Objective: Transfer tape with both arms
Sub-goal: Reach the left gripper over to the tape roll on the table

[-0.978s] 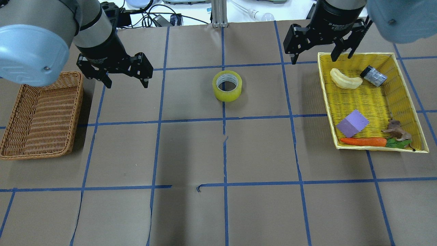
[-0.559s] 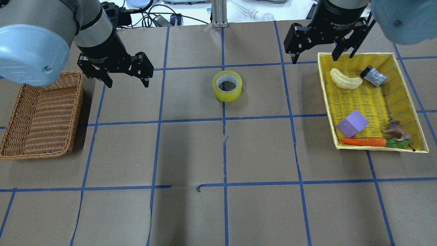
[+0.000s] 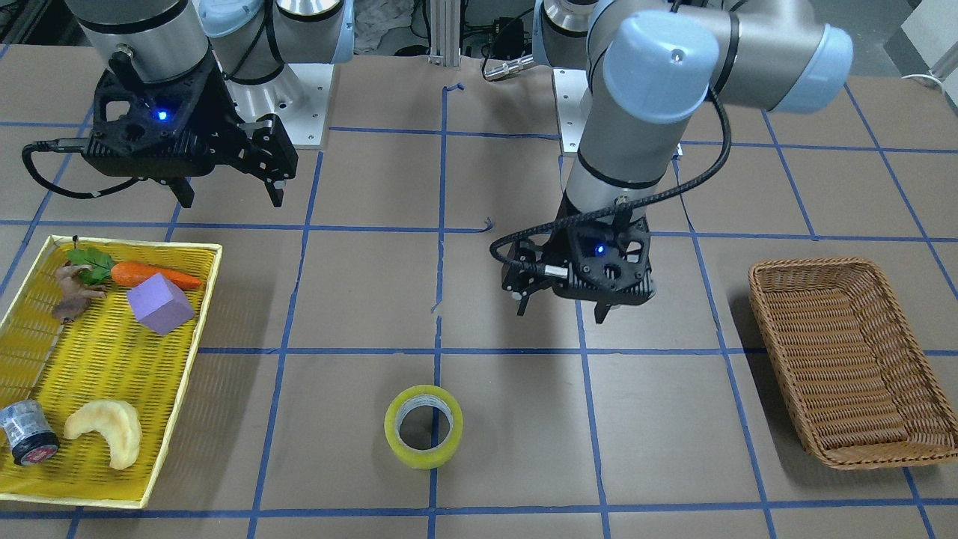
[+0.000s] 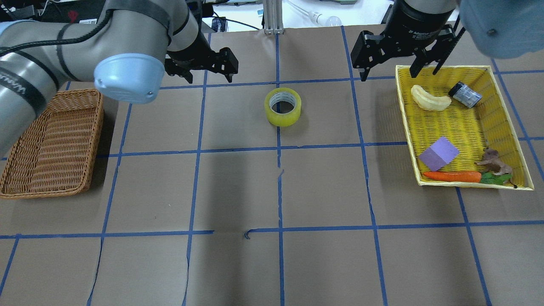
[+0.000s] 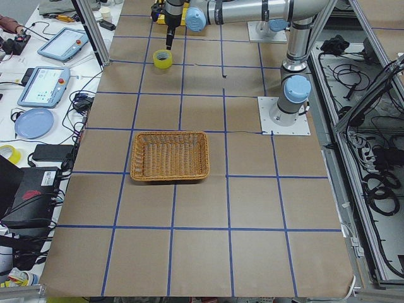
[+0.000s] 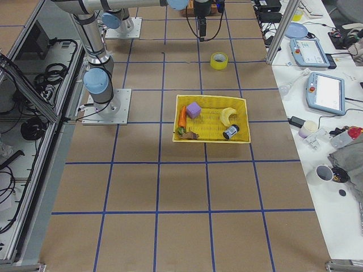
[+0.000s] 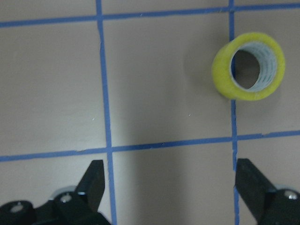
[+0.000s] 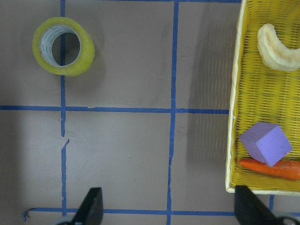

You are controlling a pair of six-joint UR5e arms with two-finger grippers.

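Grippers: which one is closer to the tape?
The left gripper. It hangs open high above the table, off to one side of the tape, while the right gripper is farther off, high over the table beside the yellow tray.

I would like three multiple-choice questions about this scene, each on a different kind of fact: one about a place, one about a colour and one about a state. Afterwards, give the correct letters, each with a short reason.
1. Where is the tape?
A. on the table, between the wicker basket and the yellow tray
B. in the wicker basket
C. in the yellow tray

2. What colour is the block in the yellow tray?
A. red
B. green
C. purple

3. What is the state of the left end effector?
A. shut on the tape
B. open, holding nothing
C. shut on the block

Answers:
1. A, because the overhead view shows the roll on the brown paper, on a blue line.
2. C, because every face of the block that shows is purple.
3. B, because in the left wrist view its jaws stand wide apart with nothing between them.
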